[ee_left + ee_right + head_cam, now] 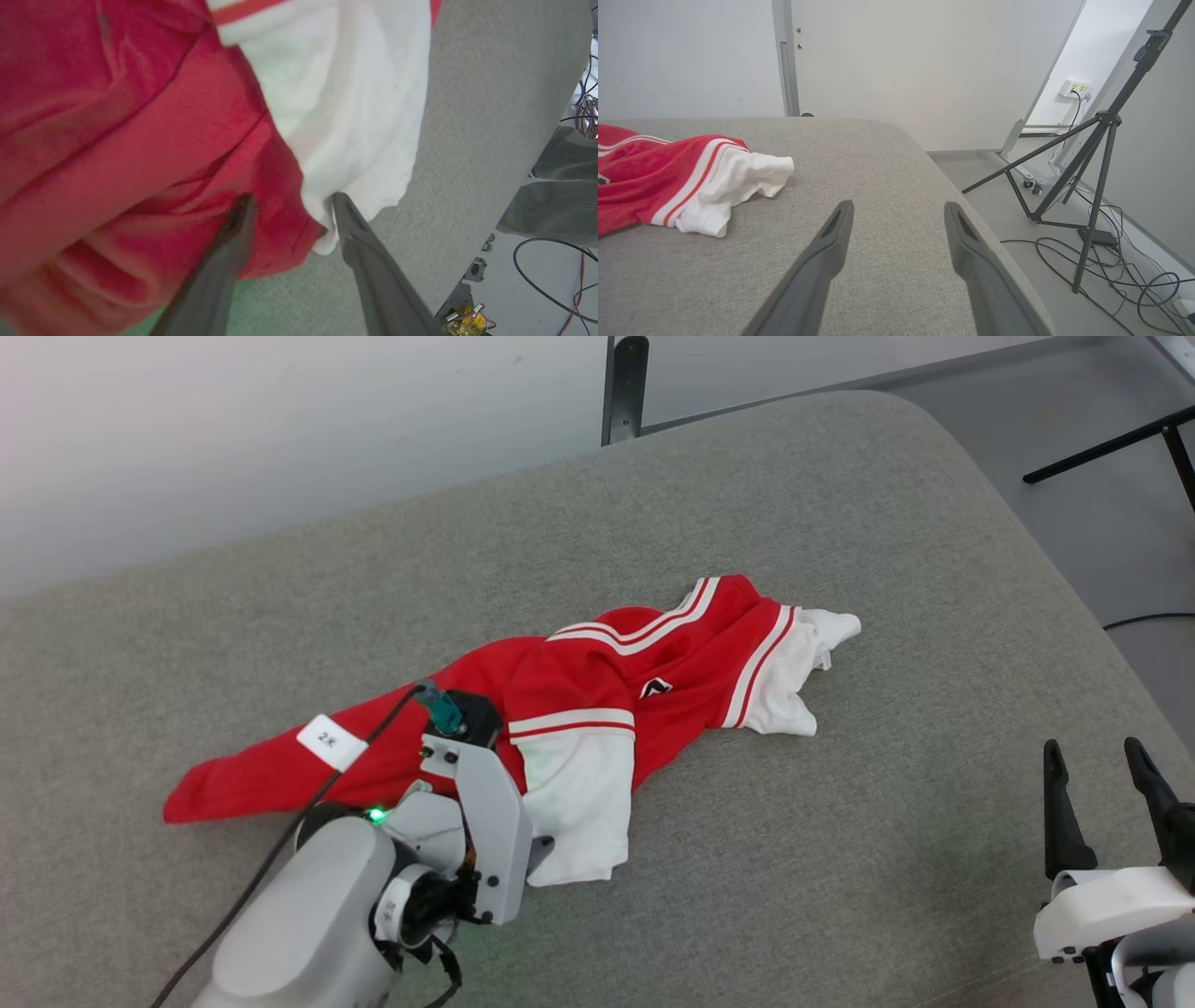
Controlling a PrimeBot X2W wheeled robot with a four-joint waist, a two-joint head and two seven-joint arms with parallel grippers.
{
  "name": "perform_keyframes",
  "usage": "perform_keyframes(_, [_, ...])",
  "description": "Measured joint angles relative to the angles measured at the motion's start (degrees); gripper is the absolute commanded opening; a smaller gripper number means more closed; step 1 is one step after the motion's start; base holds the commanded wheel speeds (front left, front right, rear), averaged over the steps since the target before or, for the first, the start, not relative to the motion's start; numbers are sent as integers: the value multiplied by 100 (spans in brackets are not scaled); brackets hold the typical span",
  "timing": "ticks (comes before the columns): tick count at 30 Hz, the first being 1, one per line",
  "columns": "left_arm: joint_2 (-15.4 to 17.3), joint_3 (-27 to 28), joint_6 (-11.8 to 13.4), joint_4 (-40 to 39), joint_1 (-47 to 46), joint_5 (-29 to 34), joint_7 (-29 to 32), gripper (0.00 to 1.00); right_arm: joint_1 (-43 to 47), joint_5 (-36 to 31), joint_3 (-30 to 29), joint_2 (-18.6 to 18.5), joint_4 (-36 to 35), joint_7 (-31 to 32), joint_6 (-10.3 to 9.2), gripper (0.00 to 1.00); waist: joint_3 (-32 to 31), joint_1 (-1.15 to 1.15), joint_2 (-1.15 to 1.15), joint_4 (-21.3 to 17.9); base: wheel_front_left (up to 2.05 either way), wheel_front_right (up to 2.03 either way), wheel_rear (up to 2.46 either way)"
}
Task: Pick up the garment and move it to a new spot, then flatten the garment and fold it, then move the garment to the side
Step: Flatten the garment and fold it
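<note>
The garment point(597, 672), red with white sleeves and white stripes, lies crumpled across the middle of the grey cushioned surface point(840, 523). My left wrist point(467, 775) stands over its near edge, pointing down and hiding the fingers. In the left wrist view my left gripper point(292, 200) is open, its tips pressed into the garment point(117, 116) where red cloth meets a white sleeve, with a fold between them. My right gripper point(1092, 747) stands open and holds nothing at the lower right, well clear of the garment point(668, 172); its fingers point(831, 242) point along the surface.
The surface's rounded right edge point(952, 186) drops to the floor. There stand a black tripod point(1101, 154) and loose cables point(1134, 261). A metal post point(624, 383) rises behind the far edge. Grey-green cloth like trouser legs point(560, 186) shows beyond the surface's side.
</note>
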Motion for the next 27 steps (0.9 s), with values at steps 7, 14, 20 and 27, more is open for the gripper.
perform_keyframes(7, [-160, -35, 1, 163, -43, -165, 181, 0, -29, 26, 20, -8, 110, -21, 0, 100, 27, 0, 0, 30, 0, 0, 0])
perform_keyframes(14, [-102, -2, 9, 73, -130, -220, 302, 0, -91, 33, 10, -27, 200, -31, 0, 100, 3, 0, 0, 76, 0, 0, 0])
perform_keyframes(20, [213, 145, 118, -402, -254, -207, 409, 0, -78, 43, -78, -63, 238, -12, 0, 100, -81, 0, 0, 201, 0, 0, 0])
perform_keyframes(27, [647, 405, 326, -916, -322, -137, 475, 0, 14, 85, -65, -134, 257, 59, 0, 100, -220, 0, 0, 437, 0, 0, 0])
